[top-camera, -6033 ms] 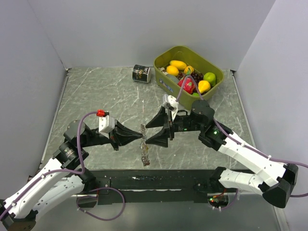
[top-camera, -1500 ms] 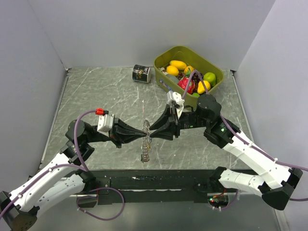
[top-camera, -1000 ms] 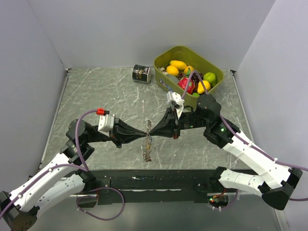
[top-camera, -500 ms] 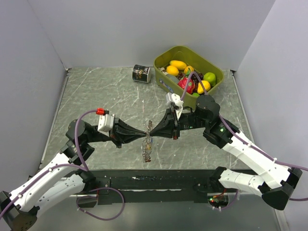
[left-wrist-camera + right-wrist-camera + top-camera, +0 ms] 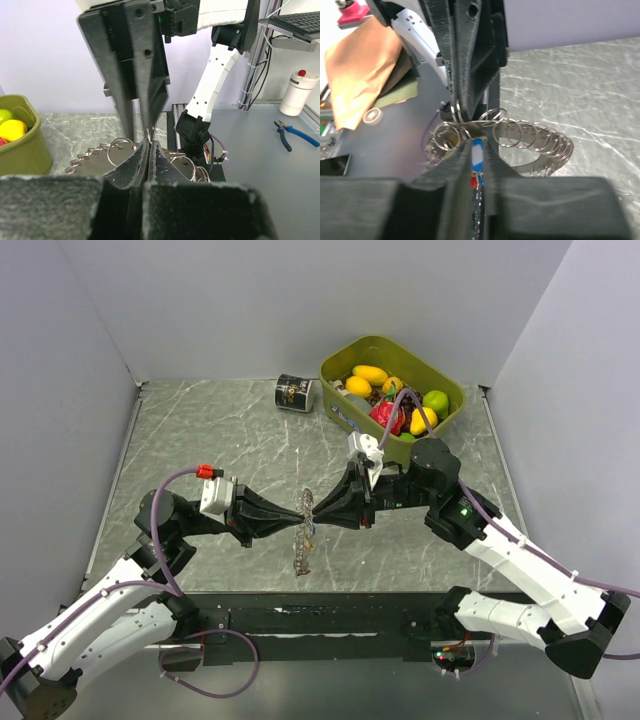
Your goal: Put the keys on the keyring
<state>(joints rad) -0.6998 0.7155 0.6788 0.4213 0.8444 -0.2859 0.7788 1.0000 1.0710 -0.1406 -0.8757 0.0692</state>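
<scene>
The keyring (image 5: 303,540), a large silvery ring strung with several small split rings, hangs above the table centre between both grippers. My left gripper (image 5: 300,516) is shut on one of its small rings, as the left wrist view (image 5: 148,144) shows. My right gripper (image 5: 313,508) comes in from the opposite side, tip to tip with the left. In the right wrist view its fingers (image 5: 465,150) are slightly open around a key with a blue-and-white tag (image 5: 478,149), right against the keyring (image 5: 540,145). A bit of red shows just below the tag. Other keys are not clear to see.
A green bin (image 5: 385,339) full of fruit stands at the back right, and its corner shows in the left wrist view (image 5: 25,145). A black can (image 5: 294,393) lies on its side at the back centre. Grey walls close the left, back and right.
Six seconds ago my right jaws were wide open beside the ring; they are now only slightly open. Both gripper tips have drawn together and lifted the ring slightly. Little has moved in the last second.
</scene>
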